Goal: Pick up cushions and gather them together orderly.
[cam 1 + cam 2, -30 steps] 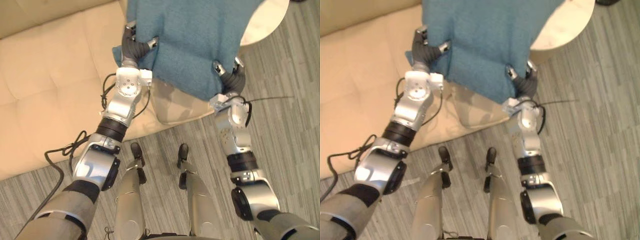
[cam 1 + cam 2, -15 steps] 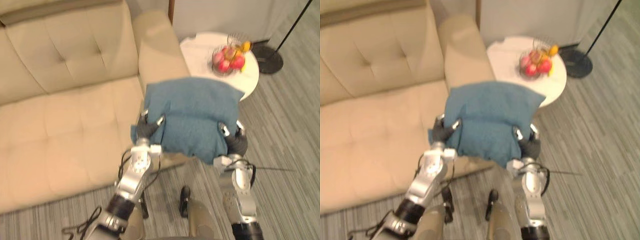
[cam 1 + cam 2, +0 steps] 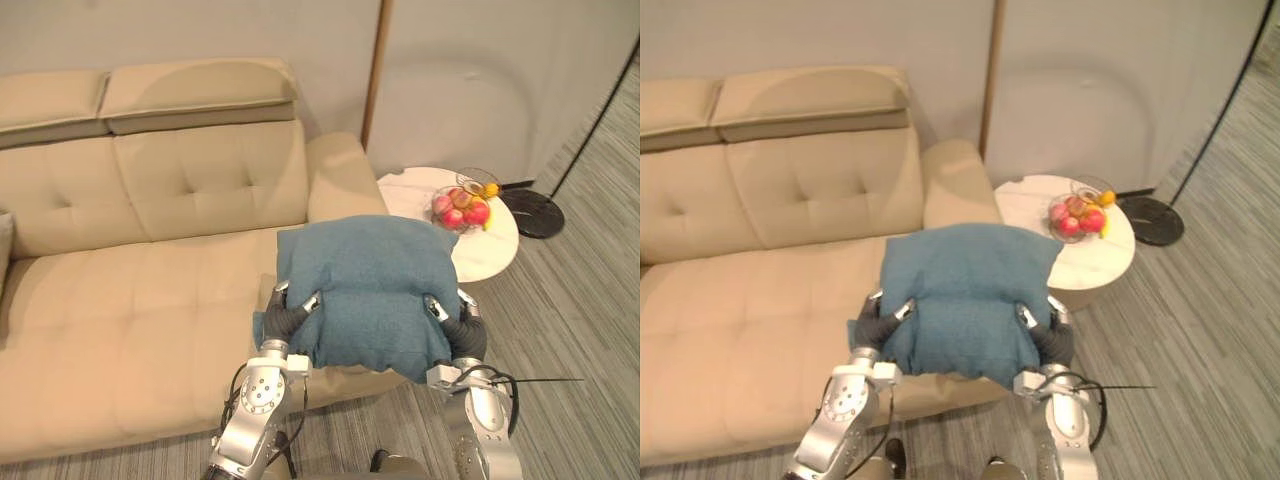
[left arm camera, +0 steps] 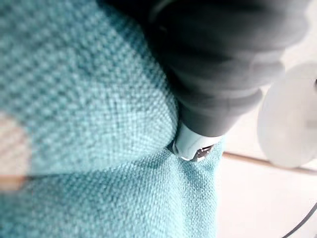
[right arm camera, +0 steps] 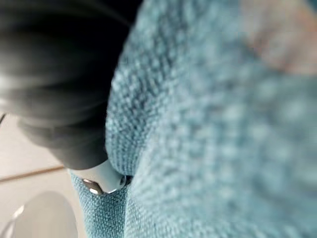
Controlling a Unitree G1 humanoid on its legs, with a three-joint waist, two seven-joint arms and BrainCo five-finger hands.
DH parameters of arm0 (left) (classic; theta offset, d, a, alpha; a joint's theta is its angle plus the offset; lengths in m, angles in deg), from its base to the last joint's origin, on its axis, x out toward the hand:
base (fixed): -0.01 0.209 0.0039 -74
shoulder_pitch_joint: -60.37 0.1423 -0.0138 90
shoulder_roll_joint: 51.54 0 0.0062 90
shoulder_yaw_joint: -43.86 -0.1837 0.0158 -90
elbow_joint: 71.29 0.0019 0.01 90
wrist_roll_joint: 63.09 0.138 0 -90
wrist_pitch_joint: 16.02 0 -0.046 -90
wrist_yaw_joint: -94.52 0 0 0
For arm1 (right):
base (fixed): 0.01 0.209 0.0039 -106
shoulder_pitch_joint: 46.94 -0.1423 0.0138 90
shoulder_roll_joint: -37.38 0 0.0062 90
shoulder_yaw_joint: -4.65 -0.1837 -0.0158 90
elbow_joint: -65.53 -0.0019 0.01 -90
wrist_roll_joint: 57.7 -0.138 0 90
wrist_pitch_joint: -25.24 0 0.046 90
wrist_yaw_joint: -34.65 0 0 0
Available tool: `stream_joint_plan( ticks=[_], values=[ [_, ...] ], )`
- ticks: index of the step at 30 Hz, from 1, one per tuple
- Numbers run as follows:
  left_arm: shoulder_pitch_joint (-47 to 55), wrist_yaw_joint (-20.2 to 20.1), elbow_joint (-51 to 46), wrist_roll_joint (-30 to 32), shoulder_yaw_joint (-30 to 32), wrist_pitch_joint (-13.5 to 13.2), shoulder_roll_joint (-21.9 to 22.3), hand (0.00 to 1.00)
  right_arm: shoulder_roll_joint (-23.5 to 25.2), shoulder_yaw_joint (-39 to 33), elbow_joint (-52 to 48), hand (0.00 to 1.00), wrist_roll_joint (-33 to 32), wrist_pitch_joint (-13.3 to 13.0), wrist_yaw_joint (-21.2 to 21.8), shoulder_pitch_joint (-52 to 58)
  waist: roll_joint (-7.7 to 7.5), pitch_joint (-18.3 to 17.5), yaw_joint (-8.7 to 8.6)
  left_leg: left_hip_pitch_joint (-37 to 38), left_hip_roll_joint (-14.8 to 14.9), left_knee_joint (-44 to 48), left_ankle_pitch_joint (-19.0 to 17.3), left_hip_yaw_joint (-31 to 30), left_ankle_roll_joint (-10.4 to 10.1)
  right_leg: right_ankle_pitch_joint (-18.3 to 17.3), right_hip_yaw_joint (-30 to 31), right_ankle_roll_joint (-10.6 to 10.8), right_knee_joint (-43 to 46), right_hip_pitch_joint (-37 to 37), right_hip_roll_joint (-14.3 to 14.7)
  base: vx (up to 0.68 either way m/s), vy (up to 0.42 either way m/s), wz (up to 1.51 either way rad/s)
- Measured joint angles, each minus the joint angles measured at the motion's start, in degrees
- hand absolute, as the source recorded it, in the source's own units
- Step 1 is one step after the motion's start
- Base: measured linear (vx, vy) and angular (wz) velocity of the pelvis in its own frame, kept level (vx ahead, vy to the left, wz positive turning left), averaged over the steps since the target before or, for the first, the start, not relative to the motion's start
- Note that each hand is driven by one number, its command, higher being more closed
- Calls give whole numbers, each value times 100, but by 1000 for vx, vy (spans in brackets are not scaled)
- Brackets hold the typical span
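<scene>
I hold a teal-blue woven cushion [image 3: 372, 290] up in front of me, over the right end of the beige sofa [image 3: 150, 300]. My left hand [image 3: 285, 318] grips its left edge, thumb on the top face and fingers underneath. My right hand [image 3: 458, 332] grips its right edge the same way. The left wrist view has the teal cloth [image 4: 89, 124] pressed against my left hand [image 4: 218, 64]. The right wrist view has the cloth [image 5: 218, 129] bunched against my right hand [image 5: 59, 89].
A round white side table [image 3: 490, 250] stands right of the sofa arm [image 3: 340, 180], carrying a wire bowl of fruit [image 3: 461, 208]. A black lamp base [image 3: 535, 212] sits on the grey striped carpet behind it. A grey cushion corner [image 3: 5, 250] shows at the sofa's far left.
The camera has tilted up, so the sofa back, wall and table come into view. Both hands keep their hold on the cushion, which now shows lower in the picture.
</scene>
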Motion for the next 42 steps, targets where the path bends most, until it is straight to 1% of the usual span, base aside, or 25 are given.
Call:
stream_joint_plan(
  ticks=[2, 4, 6, 8, 9, 10, 11, 12, 13, 15, 16, 17, 18, 19, 22, 23, 25, 29, 30, 31, 32, 34, 36, 38, 42],
  values=[
    [-6, -4, -2, -41, -15, -5, 7, 100, -53, -48, 6, 100, 9, 5, -27, -92, -6, -5, -9, -77, 144, -55, -148, 416, 53, 97, -162, 18, -121, 3, -114, -111, 82, 41],
    [-24, -24, -3, -105, -99, -22, 11, 100, -92, -142, 7, 100, 70, 9, -120, -218, -51, 1, -43, -266, 376, 234, -163, 891, 406, 167, -334, 36, -226, -42, -347, -66, 195, 33],
    [-76, -64, -1, -153, -116, -22, 28, 100, -95, -216, 9, 100, 222, 10, -232, -334, -18, -34, -103, -509, 663, 619, -156, 732, 379, 254, -299, 179, -297, -114, -539, -7, 253, 15],
    [-79, -66, 26, -176, -172, -23, 93, 100, -144, -258, 22, 100, 236, 10, -304, -338, 186, -166, -135, -562, 800, 538, -147, 162, 165, 413, -269, 464, -503, -84, -658, 81, 402, 7],
    [-144, -67, 106, -204, -218, -35, 94, 100, -147, -297, 68, 100, 256, 10, -329, -350, 205, -193, -168, -591, 699, 566, -165, 144, -450, 470, -261, 603, -584, -25, -798, 151, 486, 18],
    [-221, -67, 249, -212, -235, -37, 36, 100, -91, -334, 234, 100, 361, 9, -341, -351, 44, -264, -204, -597, 370, 645, -245, 239, -306, 499, -76, 645, -758, 18, -1031, 177, 468, 37],
    [-280, -67, 320, -218, -236, -38, -17, 100, -50, -402, 337, 100, 442, 29, -339, -356, -70, -347, -290, -801, 123, 875, -399, 259, -132, 610, 111, 542, -860, -3, -1199, 182, 446, 35],
    [-352, -67, 401, -221, -232, -38, -28, 100, -32, -423, 452, 100, 442, 33, -333, -406, -91, -336, -283, -912, 32, 1105, -572, 287, -37, 822, 172, 636, -800, -52, -1314, 170, 434, 7],
    [-375, -66, 486, -223, -231, -36, -75, 100, -16, -423, 654, 100, 447, 77, -331, -504, -98, -336, -200, -927, -33, 1263, -742, 429, 85, 1001, 329, 597, -577, -242, -1442, 166, 467, -39],
    [-367, -69, 596, -222, -223, -27, -141, 100, 6, -417, 945, 100, 452, 182, -316, -641, -35, -296, -56, -701, -120, 1139, -866, 751, 284, 1223, 524, -144, 218, -809, -1635, 163, 477, -60],
    [-337, -69, 596, -223, -218, -27, -167, 100, 52, -418, 1025, 100, 452, 232, -316, -666, 7, -258, -53, -529, -171, 995, -890, 811, 386, 883, 691, -414, 997, -1118, -1559, 152, 409, -25],
    [-269, -78, 602, -224, -219, -27, -202, 100, 134, -424, 1104, 100, 452, 263, -304, -649, 11, -247, -123, -262, -278, 719, -853, 811, 477, 264, 1037, -131, 1667, -1291, -1167, 183, 398, -4],
    [-244, -96, 610, -224, -219, -27, -218, 100, 166, -433, 1127, 100, 451, 269, -289, -645, 19, -241, -141, -113, -327, 555, -817, 814, 528, -16, 1203, 57, 1830, -1313, -855, 182, 288, 12],
    [-210, -128, 612, -224, -218, -27, -223, 100, 166, -450, 1124, 100, 451, 263, -251, -644, 11, -240, -152, 163, -486, 175, -722, 839, 603, -433, 1344, 207, 1870, -1328, -278, 151, 187, 8],
    [-253, -238, 611, -223, -228, -30, -207, 100, 42, -470, 1124, 100, 451, 228, -223, -704, 10, -248, -168, 504, -874, -460, -479, 833, 670, -760, 1230, -110, 1407, -1439, 366, 162, 126, 15],
    [-291, -265, 611, -222, -233, -29, -183, 100, -63, -477, 1125, 100, 450, 209, -223, -721, 92, -213, -210, 518, -921, -479, -468, 751, 671, -729, 1240, -477, 1136, -1426, 532, 188, 69, 41],
    [-322, -347, 620, -219, -243, -26, -141, 100, -99, -504, 1125, 100, 452, 214, -234, -720, 192, -190, -244, 536, -951, -402, -470, 523, 667, -571, 1214, -527, 868, -1100, 561, 209, 55, 45],
    [-295, -399, 618, -220, -316, -5, -37, 100, -84, -614, 944, 100, 452, 215, -300, -580, 151, -169, -251, 579, -955, 447, -393, 577, 539, -572, 874, -529, 776, -442, 362, 168, 14, 61],
    [-296, -440, 564, -222, -309, -5, 16, 100, -54, -617, 727, 100, 451, 213, -328, -506, 9, -81, -254, 215, -844, 1303, -368, 850, 436, -569, 880, -532, 591, -154, 216, 132, 57, 44],
    [-261, -445, 415, -222, -304, -9, 55, 100, -42, -623, 567, 100, 449, 177, -353, -506, 11, -97, -136, 0, -494, 1586, -650, 1114, 571, -569, 912, -532, 457, -5, 208, 164, 84, 15],
    [-263, -448, 299, -220, -287, -35, 113, 100, -67, -671, 434, 100, 449, 141, -366, -522, 87, -138, -42, -170, -82, 1183, -609, 1103, 414, -572, 912, -528, 451, -2, 299, 142, 86, -15],
    [-266, -452, 221, -219, -278, -47, 154, 100, -67, -685, 439, 100, 449, 122, -366, -547, 162, -245, -15, -35, 28, 410, -161, 761, 229, -638, 962, -404, 446, -5, 383, 162, 124, -9],
    [-278, -452, 170, -218, -279, -49, 97, 100, 100, -782, 450, 100, 451, 120, -376, -573, -108, -309, -76, 117, -183, -153, -92, 771, 263, -601, 943, -332, 248, -2, 273, 152, 95, 19],
    [-269, -452, 220, -218, -288, -37, 87, 100, 135, -806, 522, 100, 460, 121, -358, -575, -181, -351, -85, 155, -254, -254, -79, 724, 283, -565, 947, -278, 146, 52, 252, 93, 43, 15],
    [-179, -452, 387, -205, -355, -17, -4, 100, 130, -800, 970, 100, 669, 129, -347, -573, -173, -375, -107, 571, -471, -823, 96, 713, 308, -483, 1017, -217, -237, 381, 187, 68, 27, 5]
  ],
)
